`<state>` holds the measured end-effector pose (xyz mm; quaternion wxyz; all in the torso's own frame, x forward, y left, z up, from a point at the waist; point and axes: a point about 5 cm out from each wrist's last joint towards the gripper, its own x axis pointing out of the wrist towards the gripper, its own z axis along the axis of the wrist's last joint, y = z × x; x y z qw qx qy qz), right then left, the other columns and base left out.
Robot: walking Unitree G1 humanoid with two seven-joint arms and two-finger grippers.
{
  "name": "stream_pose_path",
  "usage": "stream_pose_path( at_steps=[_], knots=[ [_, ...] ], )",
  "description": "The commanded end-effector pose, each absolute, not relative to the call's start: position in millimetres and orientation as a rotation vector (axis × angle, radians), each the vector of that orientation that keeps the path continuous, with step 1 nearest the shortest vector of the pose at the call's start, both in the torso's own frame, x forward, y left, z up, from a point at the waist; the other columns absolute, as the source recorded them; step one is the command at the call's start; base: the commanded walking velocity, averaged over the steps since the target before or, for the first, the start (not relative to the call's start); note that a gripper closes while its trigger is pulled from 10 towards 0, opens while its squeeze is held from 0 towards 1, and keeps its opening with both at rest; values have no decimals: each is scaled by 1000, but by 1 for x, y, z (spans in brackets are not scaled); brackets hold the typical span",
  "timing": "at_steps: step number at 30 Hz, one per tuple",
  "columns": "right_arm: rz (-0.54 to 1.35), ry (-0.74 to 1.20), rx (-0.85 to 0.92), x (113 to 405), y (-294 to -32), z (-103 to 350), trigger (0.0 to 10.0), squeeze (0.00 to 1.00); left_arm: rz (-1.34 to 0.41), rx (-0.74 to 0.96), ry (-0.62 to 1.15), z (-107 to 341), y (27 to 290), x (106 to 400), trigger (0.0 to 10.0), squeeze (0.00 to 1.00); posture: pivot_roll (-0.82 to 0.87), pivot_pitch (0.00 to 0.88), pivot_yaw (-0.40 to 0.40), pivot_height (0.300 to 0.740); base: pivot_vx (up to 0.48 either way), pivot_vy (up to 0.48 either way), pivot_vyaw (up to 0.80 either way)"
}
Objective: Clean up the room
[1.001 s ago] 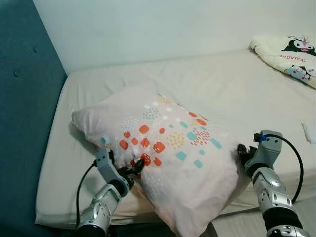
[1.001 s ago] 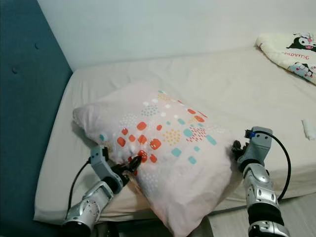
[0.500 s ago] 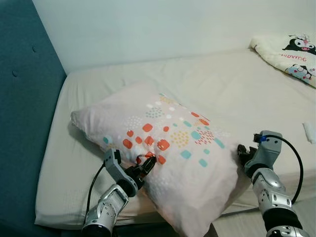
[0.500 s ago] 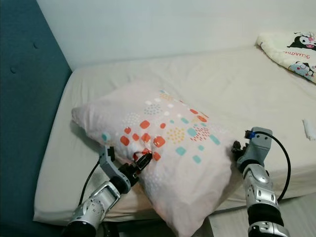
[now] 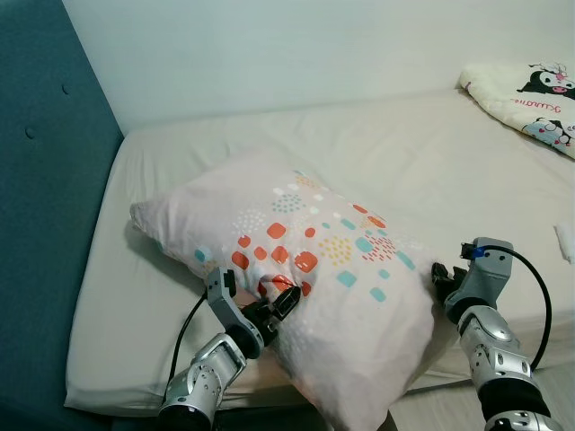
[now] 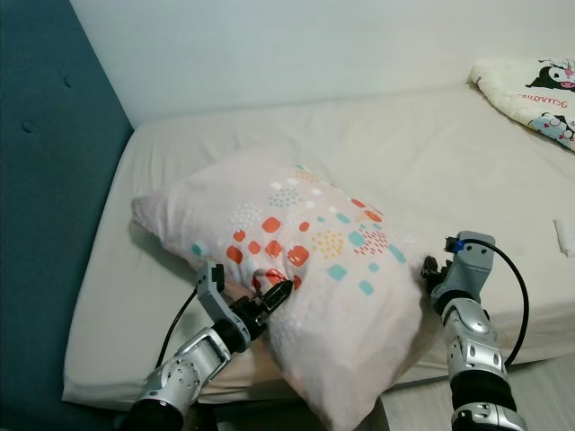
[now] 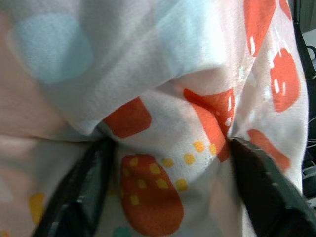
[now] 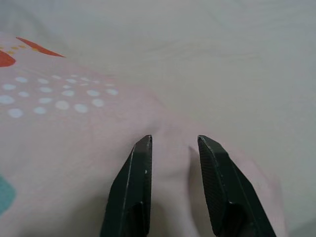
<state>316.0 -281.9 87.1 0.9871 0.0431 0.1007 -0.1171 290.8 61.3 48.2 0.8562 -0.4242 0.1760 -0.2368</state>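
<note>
Pinching pillow (image 5: 305, 260) folds, left end effector (image 5: 280, 303) grip.

pillow (image 5: 305, 269) on bed (image 5: 431, 171), blanket (image 5: 526, 99) far right

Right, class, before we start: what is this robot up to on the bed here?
The robot is handling a patterned pillow that lies on the bed, near the blue headboard. Its left gripper pinches a fold of the pillowcase at the near edge, and its right gripper is open at the pillow's other side. A cartoon-print blanket sits at the far corner of the bed.
</note>
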Motion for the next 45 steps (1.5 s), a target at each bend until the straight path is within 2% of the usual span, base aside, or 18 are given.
stream_pose_path(
  at_steps=[1, 15, 18, 21, 23, 25, 27, 28, 29, 30, 34, 35, 38, 39, 41, 42, 43, 45],
  knots=[
    [-225, 206, 81, 314, -280, 85, 10000, 0, -565, -1079, 391, 61, 8, 284, 0, 0, -209, 95, 19, 591, 0, 0, 0],
    [-220, 198, 89, 319, -277, 87, 10000, 0, -524, -1235, 377, 81, 0, 302, 0, 0, -212, 72, 23, 591, 0, 0, 0],
    [-220, 189, 97, 322, -276, 90, 10000, 0, -551, -1198, 296, 101, 8, 321, 0, 0, -215, 39, 30, 591, 0, 0, 0],
    [-220, 173, 107, 327, -275, 94, 10000, 0, -565, -1068, 207, 123, 25, 344, 0, 0, -218, 22, 38, 591, 0, 0, 0],
    [-220, 171, 109, 328, -274, 95, 10000, 0, -562, -1038, 196, 125, 29, 348, 0, 0, -218, 22, 38, 591, 0, 0, 0],
    [-222, 169, 111, 330, -273, 96, 10000, 0, -562, -955, 166, 133, 39, 358, 0, 0, -216, 9, 42, 591, 0, 0, 0],
    [-225, 160, 117, 332, -272, 97, 10000, 0, -552, -741, 112, 146, 56, 372, 0, 0, -217, 0, 48, 591, 0, 0, 0],
    [-225, 160, 117, 332, -272, 97, 10000, 0, -552, -741, 112, 146, 56, 372, 0, 0, -217, 0, 48, 591, 0, 0, 0],
    [-227, 148, 124, 333, -272, 99, 10000, 0, -514, -465, 40, 166, 76, 387, 0, 0, -224, 0, 58, 591, 0, 0, 0],
    [-227, 148, 124, 333, -272, 99, 10000, 0, -514, -465, 40, 166, 76, 387, 0, 0, -224, 0, 58, 591, 0, 0, 0],
    [-229, 138, 133, 334, -271, 100, 10000, 0, -374, -35, -57, 199, 114, 406, 0, 0, -230, 0, 66, 591, 0, 0, 0],
    [-229, 138, 133, 334, -271, 100, 10000, 0, -374, -35, -57, 199, 114, 406, 0, 0, -230, 0, 66, 591, 0, 0, 0],
    [-230, 136, 139, 333, -270, 99, 10000, 0, -257, 139, -63, 207, 141, 411, 0, 0, -230, 0, 67, 591, 0, 0, 0],
    [-231, 138, 142, 332, -269, 97, 10000, 0, -149, 212, -60, 211, 168, 412, 0, 0, -232, 0, 72, 591, 0, 0, 0],
    [-231, 138, 142, 332, -269, 97, 10000, 0, -149, 212, -60, 211, 168, 412, 0, 0, -232, 0, 72, 591, 0, 0, 0],
    [-229, 139, 144, 332, -268, 95, 10000, 0, -33, 302, -39, 212, 198, 411, 0, 0, -231, 0, 76, 591, 0, 0, 0],
    [-229, 139, 144, 332, -268, 95, 10000, 0, -33, 302, -39, 212, 198, 411, 0, 0, -231, 0, 76, 591, 0, 0, 0],
    [-225, 139, 147, 332, -266, 95, 10000, 0, 96, 401, 2, 210, 232, 405, 0, 0, -224, 0, 76, 591, 0, 0, 0]
  ],
)
